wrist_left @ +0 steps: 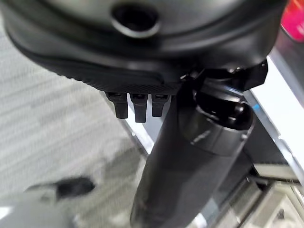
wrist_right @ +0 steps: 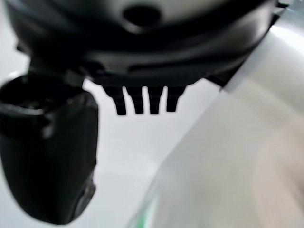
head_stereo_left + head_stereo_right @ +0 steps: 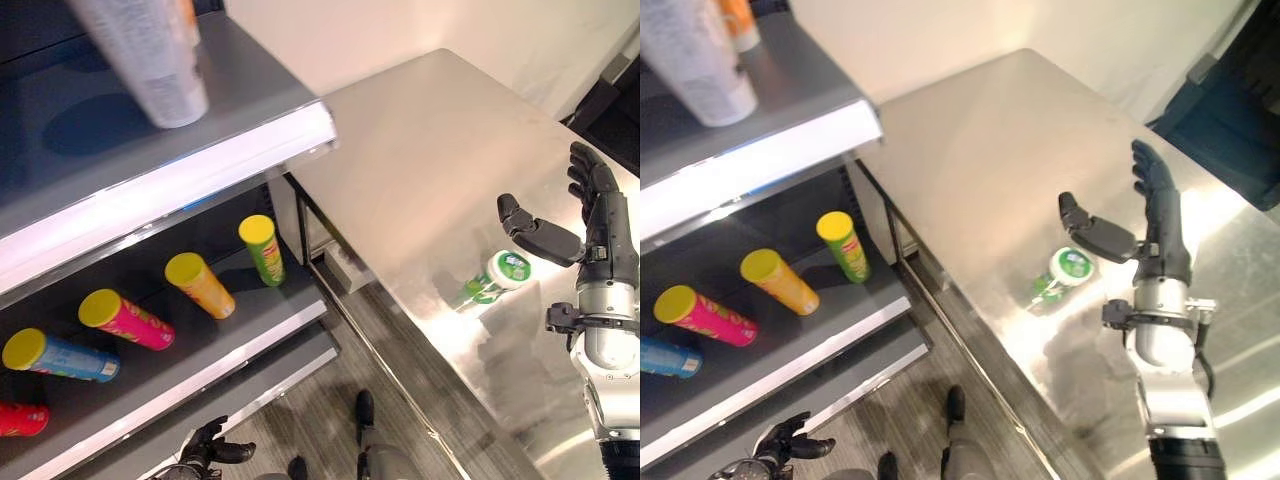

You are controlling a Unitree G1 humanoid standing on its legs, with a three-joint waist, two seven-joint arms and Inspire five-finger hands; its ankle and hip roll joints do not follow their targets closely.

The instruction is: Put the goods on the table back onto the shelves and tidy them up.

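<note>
1. My right hand (image 3: pixel 1155 235) hovers over the steel surface (image 3: pixel 420 150), fingers straight and thumb spread, ready to wrap the green can (image 3: pixel 497 275) standing just beside it.
2. My left hand (image 3: pixel 205 448) hangs low, loosely relaxed, holding nothing.
3. Other cans already stand on the shelf (image 3: pixel 180 385).

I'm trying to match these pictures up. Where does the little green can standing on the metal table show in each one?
Left eye view: the green can stands right of centre on the table, just beside the right hand.
Right eye view: the can stands near the middle.
Left wrist view: I can't make it out.
Right wrist view: I can't tell.
Shared landmark: the green can on the shelf.
</note>
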